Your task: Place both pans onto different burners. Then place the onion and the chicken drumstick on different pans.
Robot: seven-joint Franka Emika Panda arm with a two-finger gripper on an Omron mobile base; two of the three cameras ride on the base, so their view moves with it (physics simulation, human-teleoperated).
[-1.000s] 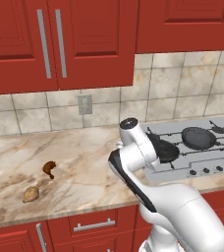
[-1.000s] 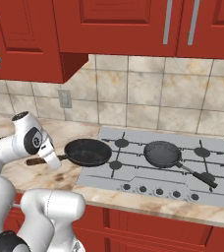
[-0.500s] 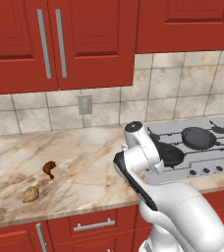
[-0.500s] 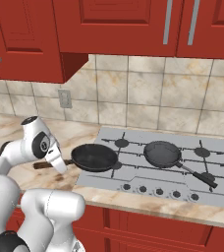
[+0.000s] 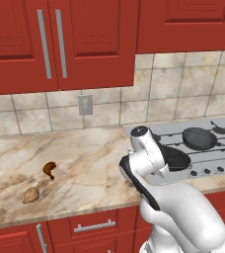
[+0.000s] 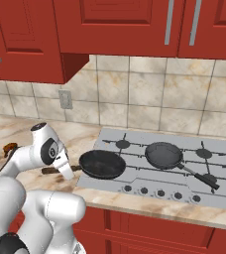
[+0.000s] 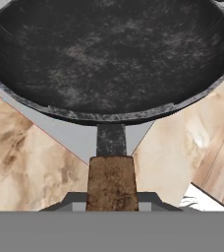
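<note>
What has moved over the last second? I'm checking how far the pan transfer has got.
The hand, shut on the black pan's handle, has carried the black pan right, further onto the cooktop. The grey pan, onion and drumstick stayed put.

Both base views look down from behind, sharing the cooktop [image 5: 193,148] [image 6: 159,163] — hand view sits close over the pan [image 7: 109,59].

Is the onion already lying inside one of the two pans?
No. In the left base view the onion lies on the marble counter beside the chicken drumstick, far left of the cooktop and both pans.
</note>
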